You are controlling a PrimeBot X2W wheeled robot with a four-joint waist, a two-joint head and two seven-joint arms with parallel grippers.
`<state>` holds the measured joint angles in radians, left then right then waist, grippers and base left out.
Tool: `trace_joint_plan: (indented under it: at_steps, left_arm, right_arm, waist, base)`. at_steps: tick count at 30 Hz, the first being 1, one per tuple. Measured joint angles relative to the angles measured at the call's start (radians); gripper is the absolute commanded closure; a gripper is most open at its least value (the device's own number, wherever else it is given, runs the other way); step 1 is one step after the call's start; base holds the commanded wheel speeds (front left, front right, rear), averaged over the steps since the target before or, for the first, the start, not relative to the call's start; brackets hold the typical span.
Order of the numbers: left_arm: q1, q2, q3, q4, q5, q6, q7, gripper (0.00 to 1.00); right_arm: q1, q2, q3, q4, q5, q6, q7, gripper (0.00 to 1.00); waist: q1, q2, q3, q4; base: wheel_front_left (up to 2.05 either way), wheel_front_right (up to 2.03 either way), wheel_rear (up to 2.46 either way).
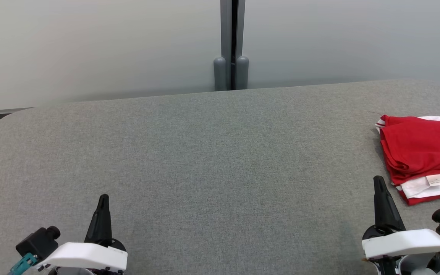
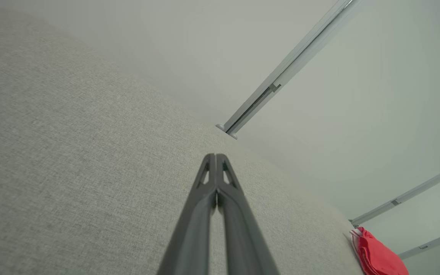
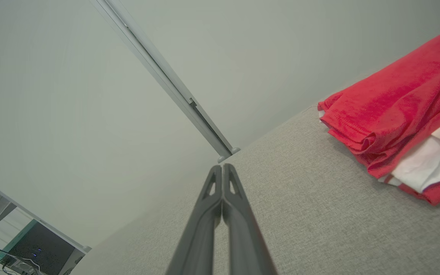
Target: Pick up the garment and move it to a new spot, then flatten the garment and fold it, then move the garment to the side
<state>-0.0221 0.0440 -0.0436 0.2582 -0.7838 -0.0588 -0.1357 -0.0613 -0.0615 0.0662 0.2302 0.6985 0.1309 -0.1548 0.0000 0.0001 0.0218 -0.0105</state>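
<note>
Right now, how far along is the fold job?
Done, by the look of it: the red and white shirt lies folded in a compact stack at the right edge of the grey table, its label facing up.
In hand: nothing. The left gripper and right gripper are shut, empty and apart from the shirt.
Left: apparently nothing, unless the fold needs tidying.

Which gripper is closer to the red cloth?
Right. The right gripper sits just beside the cloth, not touching it. The left gripper is far across the table.
</note>
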Motion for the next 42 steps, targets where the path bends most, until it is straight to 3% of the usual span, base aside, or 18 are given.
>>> trace_joint_plan:
  at_steps: [42]
  left_arm:
    - [-0.043,0.002,0.082,-0.006,-0.432,-0.037,0.131,1.0]
  right_arm:
    - [-0.02,-0.009,-0.073,0.007,0.496,0.0,0.121,1.0]
  waist:
    - [0.0,0.0,-0.008,0.004]
  base:
    - [0.0,0.0,0.0]
